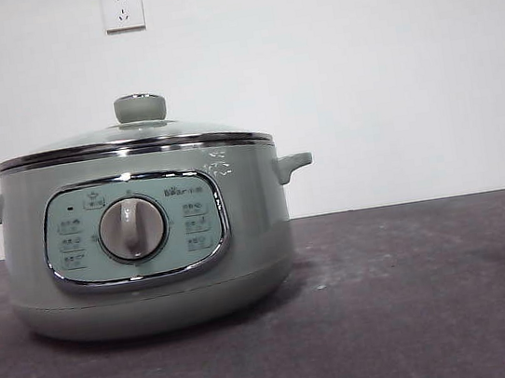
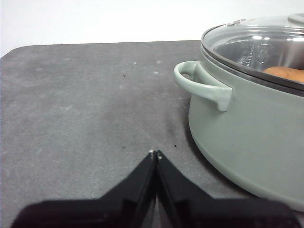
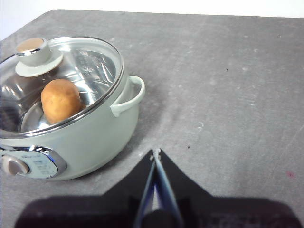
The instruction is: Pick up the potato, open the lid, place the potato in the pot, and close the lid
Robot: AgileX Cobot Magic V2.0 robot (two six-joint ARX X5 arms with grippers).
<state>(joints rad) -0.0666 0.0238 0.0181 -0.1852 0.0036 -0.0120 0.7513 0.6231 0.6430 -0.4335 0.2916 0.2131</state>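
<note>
Toward the table's left edge, the potato (image 3: 60,100) lay inside the pot (image 1: 148,251) under the seated lid (image 3: 57,80), so the task seemed done, and the left gripper (image 2: 156,153) and right gripper (image 3: 156,152) waited apart from it, jaws together, empty.

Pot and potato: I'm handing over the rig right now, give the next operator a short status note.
Left gripper: shut, empty, low over the table beside one pot handle.
Right gripper: shut, empty, raised above the table on the pot's other side; probably the dark tip at the front view's top corner.
Potato: inside the pot, seen through the glass.
Lid: seated on the pot's rim, knob up.
Done: by the look of it all steps, potato in and lid closed.
Left: nothing apparent; just confirm the lid sits level and keep both arms clear.
</note>
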